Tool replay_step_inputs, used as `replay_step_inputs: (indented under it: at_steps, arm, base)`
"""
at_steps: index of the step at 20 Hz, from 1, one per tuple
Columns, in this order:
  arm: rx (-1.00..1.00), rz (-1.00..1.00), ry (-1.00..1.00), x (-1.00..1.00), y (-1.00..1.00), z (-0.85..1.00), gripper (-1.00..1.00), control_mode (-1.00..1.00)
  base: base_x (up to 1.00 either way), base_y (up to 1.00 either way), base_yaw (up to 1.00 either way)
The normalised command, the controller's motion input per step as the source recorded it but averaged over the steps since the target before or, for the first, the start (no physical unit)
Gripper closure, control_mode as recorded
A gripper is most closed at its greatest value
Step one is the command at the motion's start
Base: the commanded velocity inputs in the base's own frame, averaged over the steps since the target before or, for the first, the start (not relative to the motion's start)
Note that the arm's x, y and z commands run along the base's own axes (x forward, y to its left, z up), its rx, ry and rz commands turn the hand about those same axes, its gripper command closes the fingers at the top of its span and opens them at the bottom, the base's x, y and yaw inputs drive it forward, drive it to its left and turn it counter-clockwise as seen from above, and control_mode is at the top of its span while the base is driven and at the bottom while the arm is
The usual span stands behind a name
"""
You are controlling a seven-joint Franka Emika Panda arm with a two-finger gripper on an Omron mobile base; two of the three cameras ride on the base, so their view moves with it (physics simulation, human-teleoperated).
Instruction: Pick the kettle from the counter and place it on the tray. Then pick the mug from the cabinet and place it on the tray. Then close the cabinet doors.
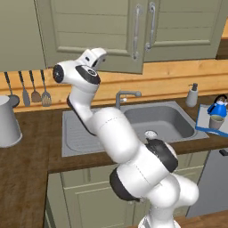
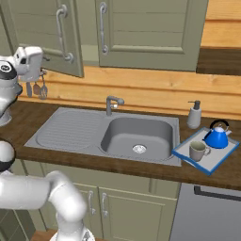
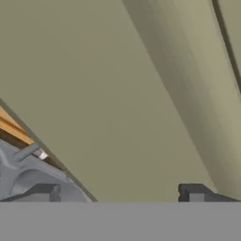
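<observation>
We are holding the pincer (image 3: 120, 194) spread wide and empty, hard against the outer face of the ajar left cabinet door (image 2: 42, 33). The kettle (image 2: 217, 136) and mug (image 2: 198, 150) are sitting on the tray (image 2: 186, 156), so we are judging that swinging this upright panel shut is next.

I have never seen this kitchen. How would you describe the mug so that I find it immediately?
Start at the grey steel sink set in the dark wood counter. On its right side lies a flat grey tray with a blue rim. The mug stands on the tray's near end, plain grey-beige with one loop handle, unlike the bright blue kettle behind it.
</observation>
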Motion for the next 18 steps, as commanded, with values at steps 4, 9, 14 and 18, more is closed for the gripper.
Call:
replay_step_inputs:
  at_steps: [4,9,14,18]
  arm:
    - [0.19,0.31,0.1,0.8,-0.57,0.0,-1.0,-1.0]
    - [0.19,0.3,0.1,0.78,-0.54,0.0,-1.0,-1.0]
    - [0.18,0.28,0.09,0.73,-0.48,-0.05,-1.0,-1.0]
    - [0.16,0.23,0.06,0.64,-0.39,-0.22,-1.0,-1.0]
  base:
    - [0.0,0.0,0.0]
    - [0.0,0.0,0.0]
    - [0.0,0.0,0.0]
    - [0.0,0.0,0.0]
